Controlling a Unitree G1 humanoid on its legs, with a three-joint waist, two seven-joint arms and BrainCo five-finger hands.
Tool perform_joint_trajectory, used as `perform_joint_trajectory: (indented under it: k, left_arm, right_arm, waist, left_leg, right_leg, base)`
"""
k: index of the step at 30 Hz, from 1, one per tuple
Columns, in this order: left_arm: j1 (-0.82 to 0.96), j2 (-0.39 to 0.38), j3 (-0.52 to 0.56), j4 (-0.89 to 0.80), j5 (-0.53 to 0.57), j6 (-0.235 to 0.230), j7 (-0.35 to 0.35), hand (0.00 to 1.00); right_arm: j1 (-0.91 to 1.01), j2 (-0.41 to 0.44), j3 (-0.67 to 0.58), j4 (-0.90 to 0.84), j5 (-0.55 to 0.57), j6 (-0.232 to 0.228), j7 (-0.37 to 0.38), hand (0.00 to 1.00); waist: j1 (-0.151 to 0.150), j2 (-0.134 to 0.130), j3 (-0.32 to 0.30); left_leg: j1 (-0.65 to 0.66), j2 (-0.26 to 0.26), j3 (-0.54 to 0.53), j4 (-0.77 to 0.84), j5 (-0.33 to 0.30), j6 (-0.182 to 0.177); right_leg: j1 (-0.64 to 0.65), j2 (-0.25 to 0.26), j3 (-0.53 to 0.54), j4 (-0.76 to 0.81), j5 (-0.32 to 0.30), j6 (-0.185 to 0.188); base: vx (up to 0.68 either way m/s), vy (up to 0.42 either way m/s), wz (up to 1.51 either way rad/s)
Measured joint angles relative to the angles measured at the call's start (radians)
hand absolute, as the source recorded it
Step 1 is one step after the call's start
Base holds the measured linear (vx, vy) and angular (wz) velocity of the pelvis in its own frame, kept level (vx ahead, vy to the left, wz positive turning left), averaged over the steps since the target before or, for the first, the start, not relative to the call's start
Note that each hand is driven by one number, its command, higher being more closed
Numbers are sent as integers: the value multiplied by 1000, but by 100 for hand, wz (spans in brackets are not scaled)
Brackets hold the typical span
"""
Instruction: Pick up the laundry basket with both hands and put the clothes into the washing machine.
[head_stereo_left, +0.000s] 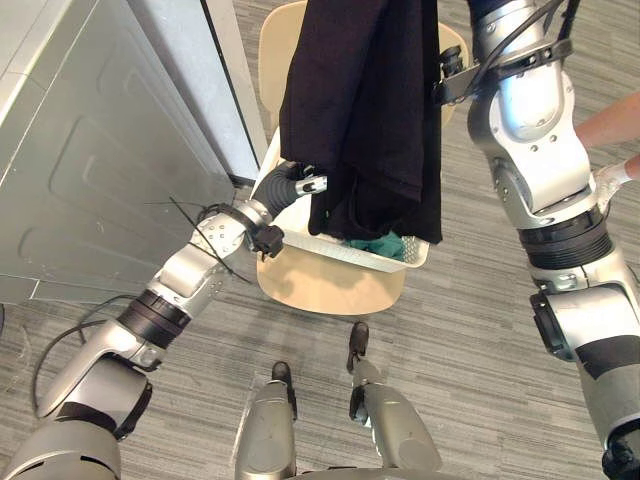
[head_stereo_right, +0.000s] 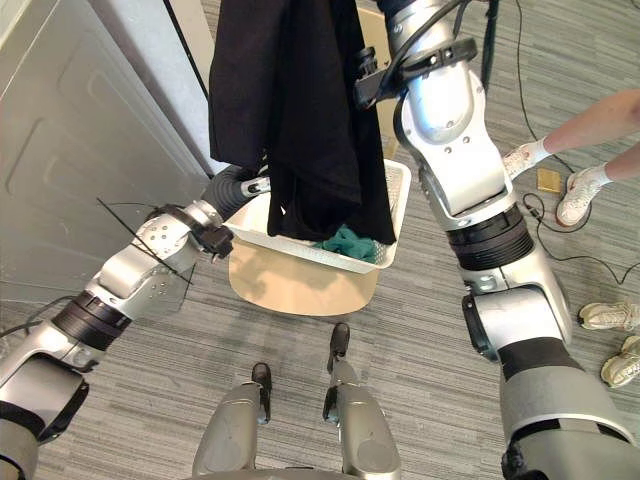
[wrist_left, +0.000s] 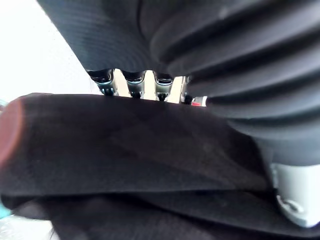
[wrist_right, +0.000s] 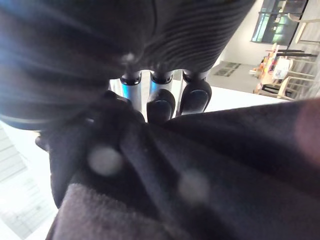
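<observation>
A long black garment (head_stereo_left: 360, 100) hangs from above, its lower end reaching into the white laundry basket (head_stereo_left: 330, 250). In the right wrist view my right hand (wrist_right: 161, 102) is shut on this black garment (wrist_right: 225, 165), with the arm raised high. A teal cloth (head_stereo_left: 385, 245) lies in the basket under it. My left hand (head_stereo_left: 285, 185) is at the basket's left rim, half behind the hanging garment. In the left wrist view black cloth (wrist_left: 125, 145) lies right against that hand (wrist_left: 240, 65).
The basket rests on a beige chair (head_stereo_left: 330, 285). The grey washing machine (head_stereo_left: 100, 150) stands close on the left. A person's legs (head_stereo_right: 590, 120) and loose shoes (head_stereo_right: 605, 315) are on the striped floor at the right.
</observation>
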Motion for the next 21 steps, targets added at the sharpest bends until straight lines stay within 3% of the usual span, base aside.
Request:
perform_joint_trajectory:
  k: [3, 9, 14, 21]
  left_arm:
    - [71, 35, 8, -55, -18, 0, -32, 0]
    - [110, 8, 39, -77, -16, -2, -24, 0]
    - [90, -141, 123, -59, 25, -24, 66, 0]
    - [-19, -253, 125, -27, 120, -29, 144, 0]
  right_arm:
    - [-1, -25, -4, -4, 0, -4, 1, 100]
    - [5, -23, -11, -17, 0, -4, 1, 100]
    - [19, 13, -51, -45, 0, -7, 0, 100]
    - [33, 72, -53, -45, 1, -7, -1, 100]
  waist:
    - [7, 11, 5]
    - [9, 17, 6]
    - [12, 19, 6]
    - [24, 21, 4]
  left_leg:
    - [0, -1, 4, -6, 1, 0]
    - [0, -2, 3, -12, 1, -1]
    - [0, -2, 1, -14, 1, -1]
    - [0, -4, -1, -13, 1, -1]
  right_leg:
    - [-1, -1, -6, -1, -1, 1]
    - [-2, 0, -11, -2, -1, 0]
    - [-2, -1, -18, -2, -1, 0]
    - [-2, -4, -24, -1, -1, 0]
  base:
    - [-28, 107, 3]
    - [-22, 93, 1]
    - [-20, 97, 1]
    - [-20, 100, 1]
